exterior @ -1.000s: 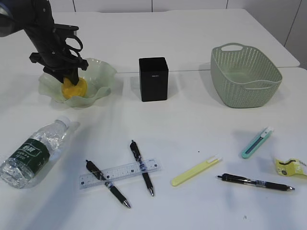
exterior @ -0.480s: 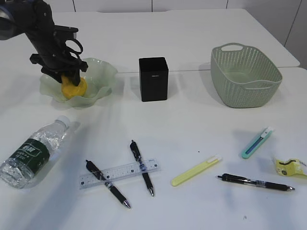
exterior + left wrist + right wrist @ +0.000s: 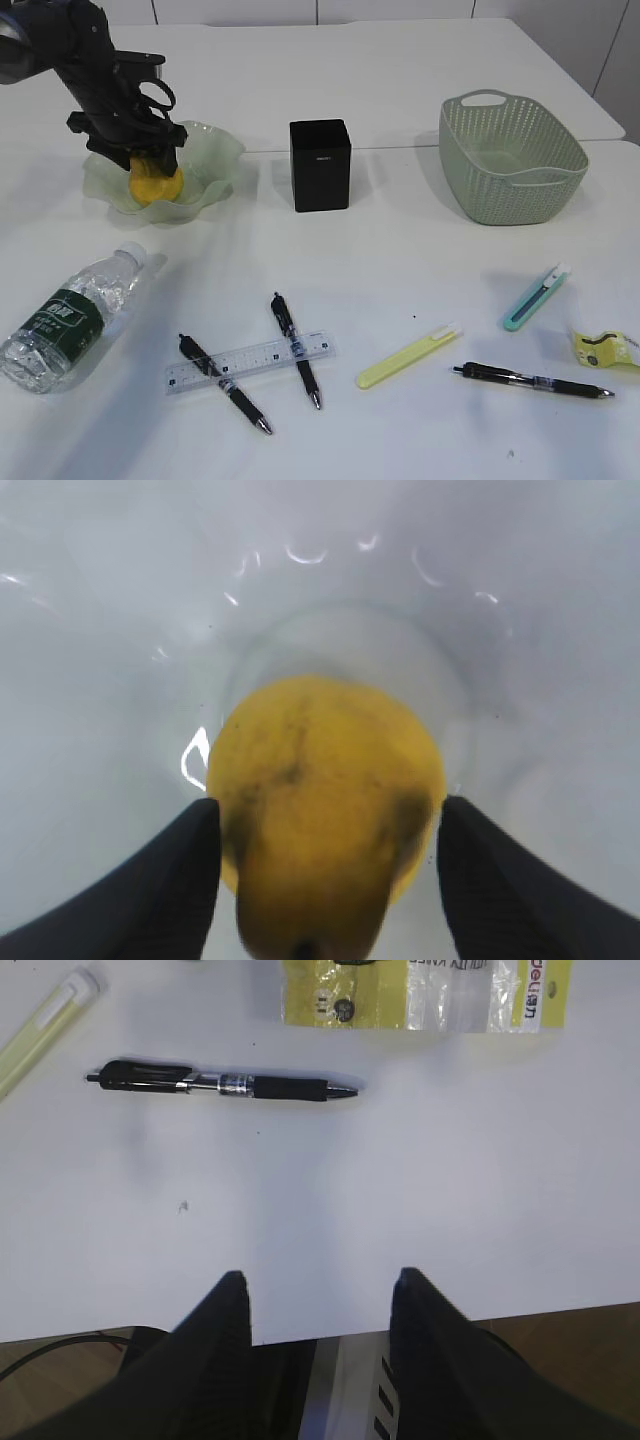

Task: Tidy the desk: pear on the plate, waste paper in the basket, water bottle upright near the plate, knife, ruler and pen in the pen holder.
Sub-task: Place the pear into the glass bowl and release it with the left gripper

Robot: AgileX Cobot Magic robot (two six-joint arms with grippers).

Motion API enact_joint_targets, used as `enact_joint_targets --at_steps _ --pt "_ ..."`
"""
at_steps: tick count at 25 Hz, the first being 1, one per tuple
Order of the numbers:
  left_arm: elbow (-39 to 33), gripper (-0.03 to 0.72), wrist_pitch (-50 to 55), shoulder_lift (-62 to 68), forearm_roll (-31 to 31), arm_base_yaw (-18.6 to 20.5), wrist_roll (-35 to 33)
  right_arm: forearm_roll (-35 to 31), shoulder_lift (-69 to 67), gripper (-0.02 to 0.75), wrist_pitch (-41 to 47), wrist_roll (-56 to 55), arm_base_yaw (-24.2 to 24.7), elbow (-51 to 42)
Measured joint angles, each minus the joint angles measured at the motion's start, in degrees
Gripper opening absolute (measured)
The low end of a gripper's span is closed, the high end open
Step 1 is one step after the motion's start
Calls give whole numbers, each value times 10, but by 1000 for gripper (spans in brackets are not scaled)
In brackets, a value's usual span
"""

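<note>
Yellow pear [image 3: 155, 186], one only, sits in the plate [image 3: 215, 165] between the spread fingers of the left hand [image 3: 325, 880]. Three pens, two knives and one ruler [image 3: 248, 362] lie flat on the desk [image 3: 400, 250]; the ruler runs left-right. Right hand [image 3: 318, 1305] hangs open, empty.

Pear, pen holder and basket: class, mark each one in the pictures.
pear [image 3: 325, 810], left wrist view, on its yellow skin.
pen holder [image 3: 320, 170], exterior view, on its black front face.
basket [image 3: 512, 195], exterior view, on its woven front wall.
</note>
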State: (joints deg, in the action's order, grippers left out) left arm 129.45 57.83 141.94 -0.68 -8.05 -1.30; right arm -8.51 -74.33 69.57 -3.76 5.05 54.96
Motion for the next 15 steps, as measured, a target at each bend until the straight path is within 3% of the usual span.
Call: enact_joint_targets --at_steps 4,15 --pt "0 519 -1 0 1 0 0 0 0 369 0 0 0 0" --pt "0 527 15 -46 17 1 0 0 0 370 -3 0 0 0"
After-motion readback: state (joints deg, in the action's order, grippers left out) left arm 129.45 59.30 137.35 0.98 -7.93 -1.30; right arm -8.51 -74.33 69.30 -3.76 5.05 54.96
